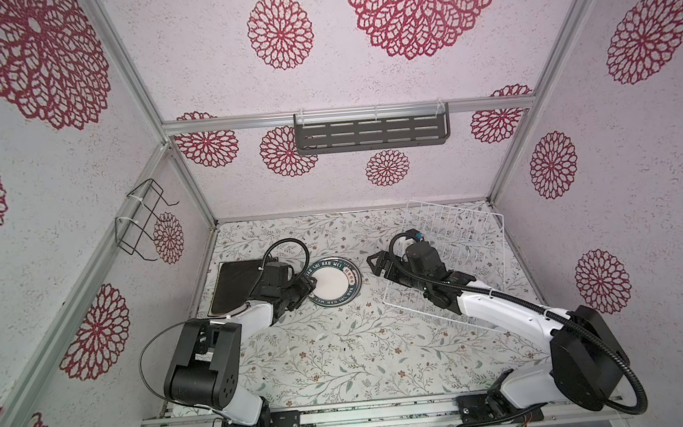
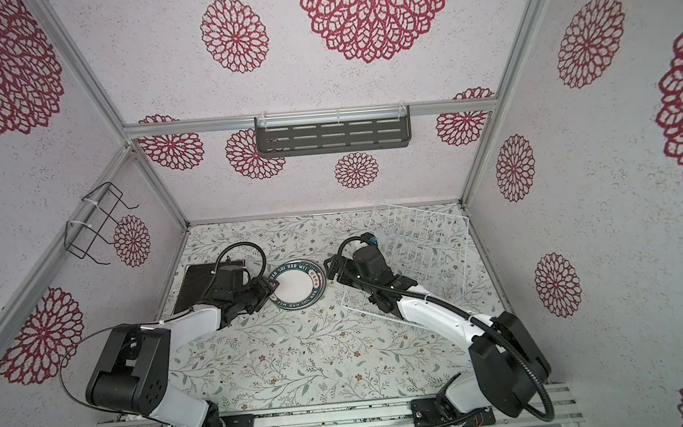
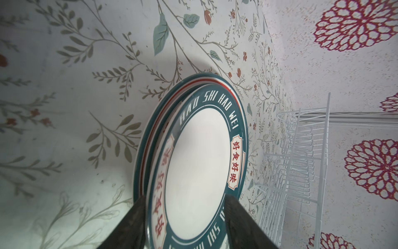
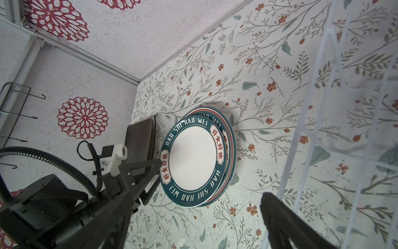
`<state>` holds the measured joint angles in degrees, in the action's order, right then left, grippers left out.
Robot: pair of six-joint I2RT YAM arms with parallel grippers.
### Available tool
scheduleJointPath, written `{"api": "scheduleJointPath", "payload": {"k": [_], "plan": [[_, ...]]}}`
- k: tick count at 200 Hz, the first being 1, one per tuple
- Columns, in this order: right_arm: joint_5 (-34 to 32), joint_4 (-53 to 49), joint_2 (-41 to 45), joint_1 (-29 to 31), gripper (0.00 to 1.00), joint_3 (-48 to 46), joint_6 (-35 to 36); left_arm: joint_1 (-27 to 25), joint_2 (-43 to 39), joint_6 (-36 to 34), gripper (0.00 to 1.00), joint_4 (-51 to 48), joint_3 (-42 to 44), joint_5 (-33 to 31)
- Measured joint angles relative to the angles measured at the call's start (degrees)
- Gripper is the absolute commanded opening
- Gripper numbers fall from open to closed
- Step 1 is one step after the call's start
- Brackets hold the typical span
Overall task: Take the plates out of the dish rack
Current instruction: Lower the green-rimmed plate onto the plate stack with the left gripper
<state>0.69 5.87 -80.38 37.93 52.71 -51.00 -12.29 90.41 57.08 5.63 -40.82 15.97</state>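
Round white plates [image 1: 334, 282] [image 2: 297, 284] with lettered dark-teal rims lie stacked on the floral table left of centre. My left gripper [image 1: 311, 285] [image 3: 187, 226] is open, its jaws apart on either side of the top plate's [image 3: 197, 168] near rim. A black square plate [image 1: 233, 285] [image 4: 139, 138] lies flat to the left, on top of another square one. The white wire dish rack [image 1: 464, 230] [image 2: 429, 232] stands at the back right with no plates showing in it. My right gripper [image 1: 377, 261] [image 4: 183, 232] hangs open between rack and round stack, holding nothing.
A dark grey slotted shelf [image 1: 371, 131] hangs on the back wall. A small black wire holder [image 1: 142, 222] is fixed to the left wall. The right arm lies across the rack. Rack wires [image 4: 344, 107] run close beside the right gripper.
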Motion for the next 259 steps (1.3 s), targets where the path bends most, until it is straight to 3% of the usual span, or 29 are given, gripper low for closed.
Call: {"api": "scheduleJointPath", "payload": {"k": [163,259], "plan": [[-0.07,-0.70,0.02,0.00,0.96,0.00,0.46,-1.97,0.04,-3.87,0.80,-10.10,-5.31,-3.85],[-0.44,-1.07,0.17,0.00,0.97,0.00,0.48,-1.97,0.33,-3.13,0.83,-9.55,-6.10,-2.47]]}}
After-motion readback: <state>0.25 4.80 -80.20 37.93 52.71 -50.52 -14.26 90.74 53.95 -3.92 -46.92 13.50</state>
